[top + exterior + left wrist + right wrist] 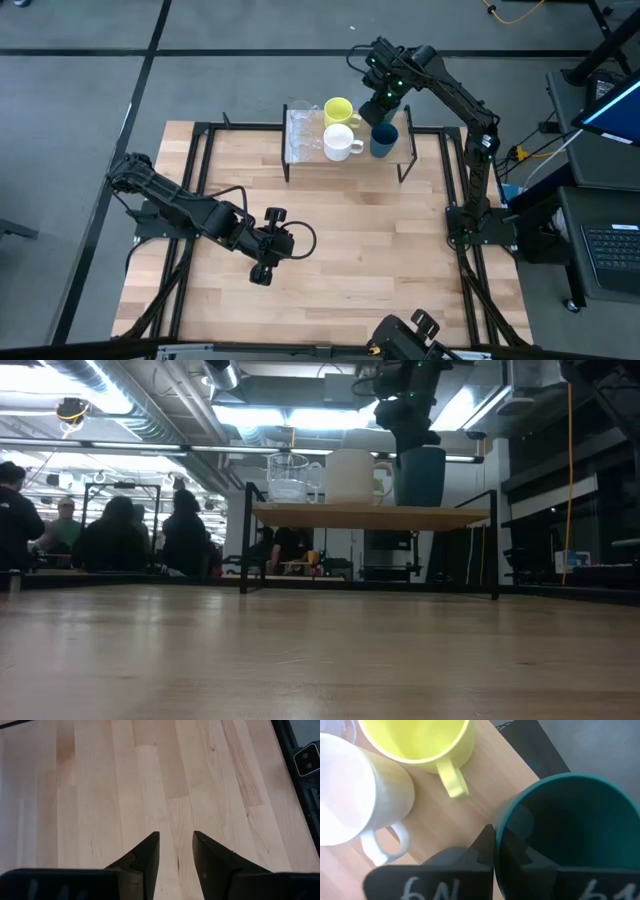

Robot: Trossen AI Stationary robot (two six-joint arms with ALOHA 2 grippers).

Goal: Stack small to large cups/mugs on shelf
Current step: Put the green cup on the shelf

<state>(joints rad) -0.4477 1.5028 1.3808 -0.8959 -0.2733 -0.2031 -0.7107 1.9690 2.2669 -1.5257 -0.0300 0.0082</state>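
The shelf [345, 160] stands at the table's far side. On it are clear glasses [300, 135], a yellow mug [339, 108], a white mug [340, 143] and, at its right end, two separate cups, a dark blue one in front and a teal-green [570, 830] one behind it. My right gripper [384, 100] is above the teal-green one, shut on its rim. In the low view a cup [420, 475] stands upright on the shelf board. My left gripper [268, 245] is open and empty over the table's middle left. My right gripper holds the teal-green cup by its rim, on the side toward the mugs [499, 827]. One finger [486, 847] is outside the wall and the other is inside the cup, dark and hard to make out. The fingers point down from above. The cup is upright with its base on the shelf.
The yellow mug's handle [452, 780] and the white mug's handle [390, 845] point toward the teal-green cup, with a narrow strip of shelf between. Black frame rails [200, 180] run along the table's sides. People sit in the room beyond the table [120, 535].
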